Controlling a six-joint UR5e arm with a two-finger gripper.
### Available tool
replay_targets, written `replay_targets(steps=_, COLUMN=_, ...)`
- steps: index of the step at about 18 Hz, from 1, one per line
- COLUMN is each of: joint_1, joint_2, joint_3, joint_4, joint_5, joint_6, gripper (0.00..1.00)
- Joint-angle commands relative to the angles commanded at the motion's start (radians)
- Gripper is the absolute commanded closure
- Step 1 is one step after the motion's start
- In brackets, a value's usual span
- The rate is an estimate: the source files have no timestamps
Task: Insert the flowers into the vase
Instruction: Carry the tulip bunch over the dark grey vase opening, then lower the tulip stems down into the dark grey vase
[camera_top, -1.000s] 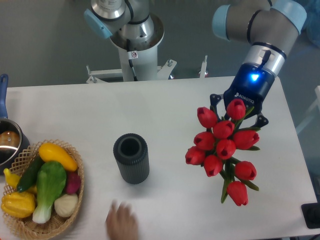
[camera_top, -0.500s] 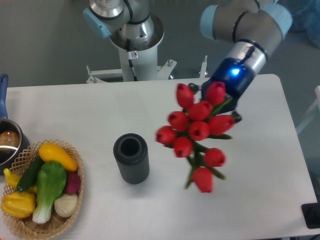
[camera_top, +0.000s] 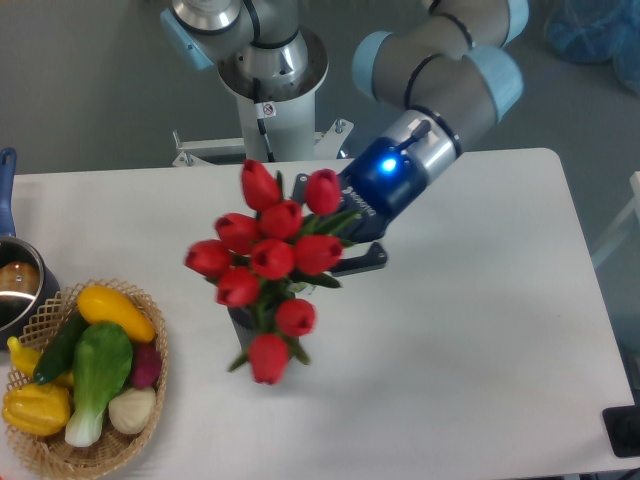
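White tabletop (camera_top: 470, 330) carries a small dark ribbed vase (camera_top: 238, 322), mostly hidden behind the bunch of red tulips (camera_top: 268, 262); the tool (camera_top: 345, 245) is clenched on their stems.

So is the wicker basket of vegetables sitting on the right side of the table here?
No, the wicker basket sits at the table's front-left corner, far left of the flowers.

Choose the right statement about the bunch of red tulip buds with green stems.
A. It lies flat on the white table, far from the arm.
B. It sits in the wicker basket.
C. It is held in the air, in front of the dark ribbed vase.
C: the gripper holds the bunch of red tulip buds up, and it hides most of the dark ribbed vase from the camera.
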Motion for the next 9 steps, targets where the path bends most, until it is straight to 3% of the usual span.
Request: replay_targets(steps=9, joint_1=0.006, joint_2=0.002, joint_3=-0.112, joint_4=0.0, joint_5=-0.155, joint_6=0.146, gripper=0.82)
